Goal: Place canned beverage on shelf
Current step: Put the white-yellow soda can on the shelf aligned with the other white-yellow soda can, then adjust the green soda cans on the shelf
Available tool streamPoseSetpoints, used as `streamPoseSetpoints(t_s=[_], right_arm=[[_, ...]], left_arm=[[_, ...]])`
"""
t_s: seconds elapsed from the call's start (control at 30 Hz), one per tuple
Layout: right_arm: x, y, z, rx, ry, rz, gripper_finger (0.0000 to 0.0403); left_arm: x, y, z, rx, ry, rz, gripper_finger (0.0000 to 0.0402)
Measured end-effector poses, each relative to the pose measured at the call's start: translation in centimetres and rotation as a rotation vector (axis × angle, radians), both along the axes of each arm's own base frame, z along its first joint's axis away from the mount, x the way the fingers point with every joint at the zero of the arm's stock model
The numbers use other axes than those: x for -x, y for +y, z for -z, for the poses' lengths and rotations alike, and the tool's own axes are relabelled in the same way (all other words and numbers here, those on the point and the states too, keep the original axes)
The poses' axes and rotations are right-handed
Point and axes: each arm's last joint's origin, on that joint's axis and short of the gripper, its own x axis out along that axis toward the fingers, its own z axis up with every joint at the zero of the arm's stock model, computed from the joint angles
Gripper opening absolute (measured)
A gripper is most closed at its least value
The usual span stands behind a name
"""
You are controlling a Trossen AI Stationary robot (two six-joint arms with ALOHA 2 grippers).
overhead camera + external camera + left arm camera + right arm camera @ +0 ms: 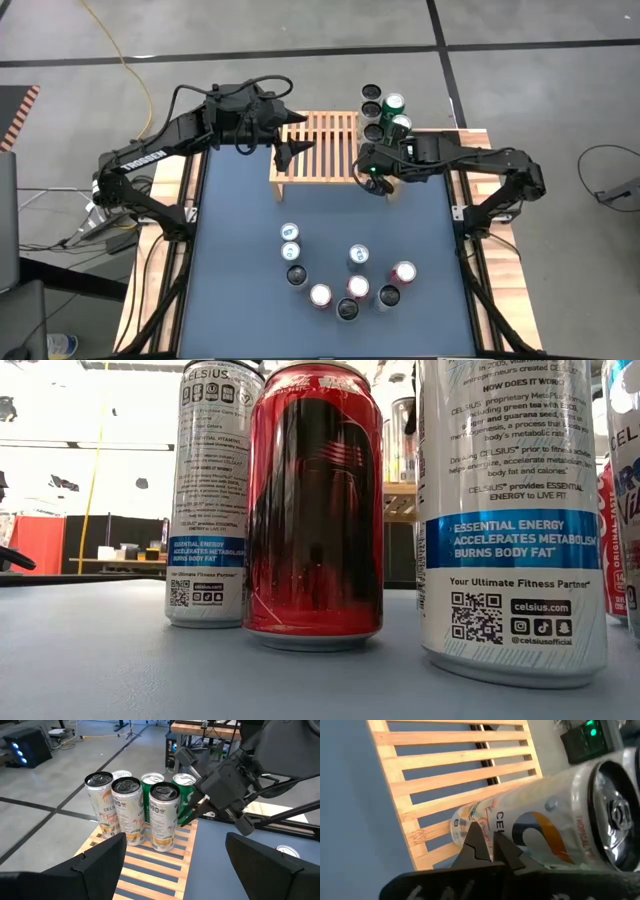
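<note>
The shelf (313, 150), a low light-wood slatted rack, stands at the table's far middle. Several cans (385, 112) stand upright in a cluster at its far right end (135, 805). My left gripper (295, 135) hovers open above the shelf's left part, with nothing between its fingers (175, 865). My right gripper (378, 182) is shut and slants down at the shelf's near right corner. Its tips (487, 845) are right beside the nearest white can (545, 825). More cans (345, 280) stand on the blue table top near the front. My right gripper has its shut fingertips (184, 820) close against the side of the nearest white can (162, 815), low on its wall, slanting down from the table's right. I cannot tell whether they touch the can. The can stands upright on the slats.
Most of the shelf's slats (450, 765) left of the can cluster are bare. The loose cans near the table's front fill the low view, among them a red one (315, 510). Wooden boards (500, 260) edge the blue table top on both sides.
</note>
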Motion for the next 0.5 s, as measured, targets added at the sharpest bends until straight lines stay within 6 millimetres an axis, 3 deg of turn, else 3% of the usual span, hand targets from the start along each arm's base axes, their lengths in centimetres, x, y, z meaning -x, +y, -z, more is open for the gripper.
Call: streamPoseSetpoints(t_s=[0.13, 0.27, 0.4, 0.5], right_arm=[[0.5, 1.0, -2.1, 0.01, -0.06, -0.045, 0.0], [2.2, 1.7, -5.0, -0.008, -0.102, -0.015, 0.0], [5.8, 1.6, -6.4, 0.024, -0.125, 0.203, 0.0], [8.7, 1.2, -6.7, 0.017, -0.29, 0.364, 0.0]], left_arm=[[0.0, 0.0, 0.0, -0.009, 0.003, 0.002, 0.0327], [0.0, 0.0, 0.0, -0.014, 0.004, 0.002, 0.0327], [0.0, 0.0, 0.0, -0.014, 0.003, 0.003, 0.0327], [0.0, 0.0, 0.0, -0.018, 0.002, 0.003, 0.0327]])
